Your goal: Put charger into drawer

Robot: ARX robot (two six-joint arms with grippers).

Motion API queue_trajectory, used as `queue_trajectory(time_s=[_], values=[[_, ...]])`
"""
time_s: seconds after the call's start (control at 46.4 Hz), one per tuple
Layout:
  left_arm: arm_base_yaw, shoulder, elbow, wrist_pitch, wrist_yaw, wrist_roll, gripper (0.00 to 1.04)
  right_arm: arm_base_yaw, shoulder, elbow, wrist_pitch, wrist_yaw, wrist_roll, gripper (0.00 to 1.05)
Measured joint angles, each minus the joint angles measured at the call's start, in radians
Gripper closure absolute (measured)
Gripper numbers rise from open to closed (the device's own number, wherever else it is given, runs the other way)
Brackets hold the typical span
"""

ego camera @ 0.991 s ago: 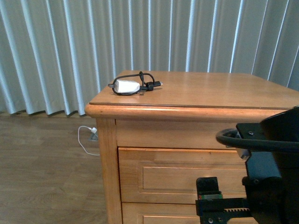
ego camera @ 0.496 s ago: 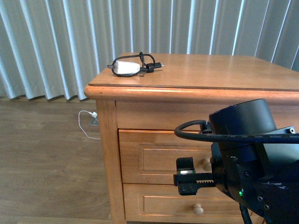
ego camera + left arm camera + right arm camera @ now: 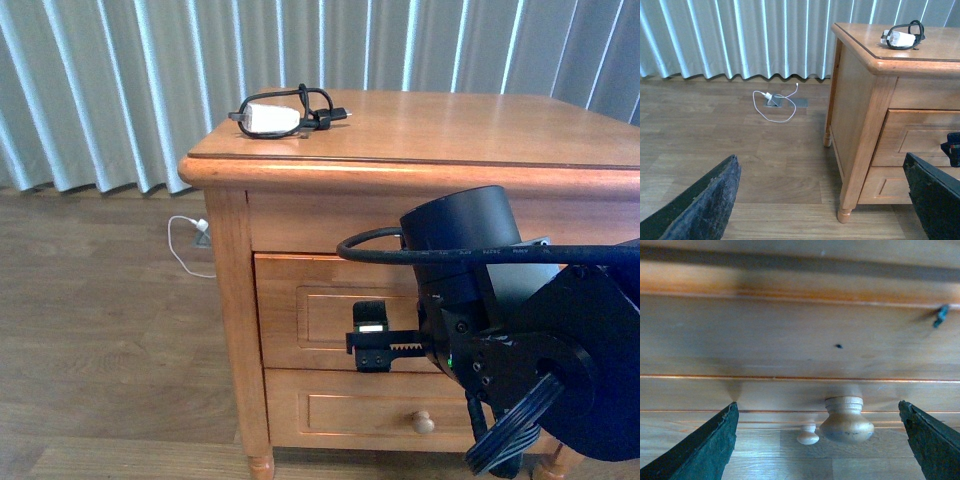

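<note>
front: faces nightstand (image 3: 450, 130), mid-range | L wrist: farther, side-on, same nightstand | R wrist: close-up, drawer (image 3: 765, 340) knob (image 3: 846, 419)

Room surroundings: curtained back wall, plank floor, one wooden cabinet.
The rear of the room is covered from side to side by a pale grey-blue pleated curtain (image 3: 120, 90), through which daylight is admitted in bright vertical streaks. A brown wood-plank floor (image 3: 100, 350) is laid throughout. A honey-coloured cabinet (image 3: 230, 300) with a glossy top is set on turned feet (image 3: 844, 215) near the curtain. A thin white cord (image 3: 769, 96) is seen looped on the floor beside a grey floor plate (image 3: 801, 102).
</note>
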Motion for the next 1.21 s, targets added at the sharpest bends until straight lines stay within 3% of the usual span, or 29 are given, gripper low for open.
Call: queue_trajectory(time_s=[1.207], values=[[0.000, 0.000, 0.000, 0.000, 0.000, 0.000, 0.06, -0.024, 0.019, 0.005, 0.027, -0.037, -0.007, 0.09]])
